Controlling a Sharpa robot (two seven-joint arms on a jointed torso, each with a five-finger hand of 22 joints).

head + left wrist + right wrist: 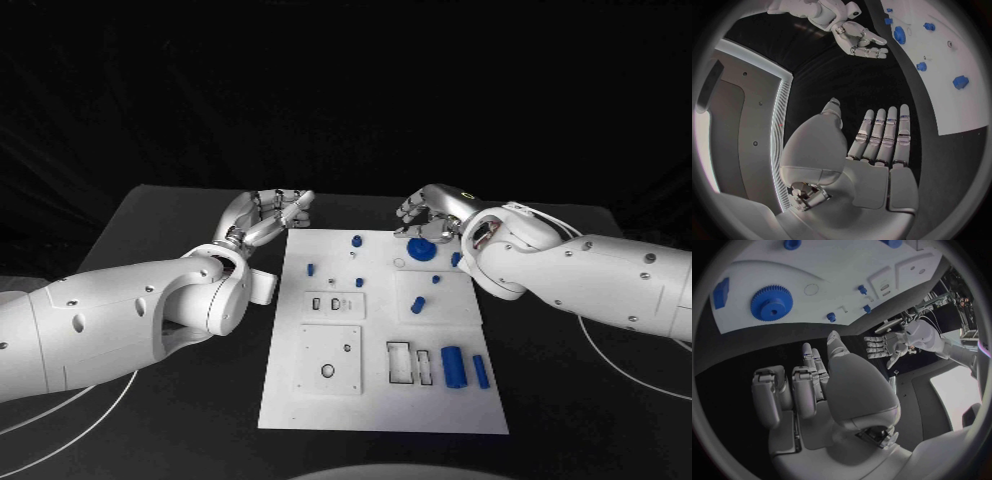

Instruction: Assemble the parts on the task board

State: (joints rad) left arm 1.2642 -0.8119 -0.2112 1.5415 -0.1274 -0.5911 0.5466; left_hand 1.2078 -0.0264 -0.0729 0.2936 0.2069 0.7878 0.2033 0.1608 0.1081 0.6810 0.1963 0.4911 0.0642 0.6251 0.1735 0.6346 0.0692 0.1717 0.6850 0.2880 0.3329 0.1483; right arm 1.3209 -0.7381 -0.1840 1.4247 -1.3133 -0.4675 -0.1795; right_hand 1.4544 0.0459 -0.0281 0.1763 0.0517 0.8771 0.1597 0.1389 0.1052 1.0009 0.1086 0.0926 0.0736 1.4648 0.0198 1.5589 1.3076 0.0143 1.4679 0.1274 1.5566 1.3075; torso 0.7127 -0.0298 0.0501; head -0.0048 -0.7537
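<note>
The white task board (pixel 382 330) lies flat on the black tabletop (pixel 173 215), so the small blue parts (pixel 462 367) stay put (a blue gear (pixel 421 249) sits near the far edge). The left robot hand (pixel 274 215) is spread wide and empty beside the board. The right robot hand (pixel 430 212) hangs just past the gear, fingers half bent, holding nothing.

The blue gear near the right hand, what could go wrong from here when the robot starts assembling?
1. The blue gear lies right by the right hand, with small blue pegs close around it; a wide reach could knock one over.
2. The two blue bars lie loose near the task board edge, so a sweeping arm might push them off.
3. Both hands, including the left hand, hold nothing.
</note>
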